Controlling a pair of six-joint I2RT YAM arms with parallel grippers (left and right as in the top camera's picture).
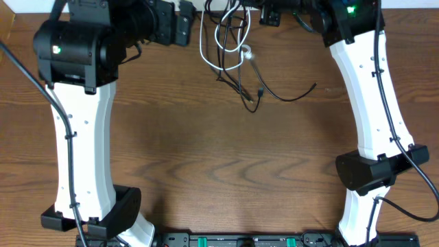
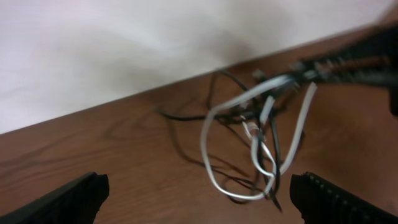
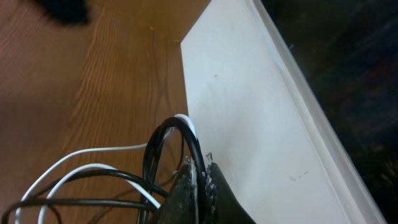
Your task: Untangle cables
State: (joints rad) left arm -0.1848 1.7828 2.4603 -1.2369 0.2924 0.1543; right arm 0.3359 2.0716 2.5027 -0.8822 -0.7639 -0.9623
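Left arm and right arm — white shells, black joints, black cables, green lights.

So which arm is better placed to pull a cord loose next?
Left. The left gripper hangs open facing the tangle of thin black and white cables; the right gripper is shut on them.

The cables hang tangled above the table, ahead of the left gripper and slightly to its right. Further right, the right gripper pinches their far end. A wall stands behind.
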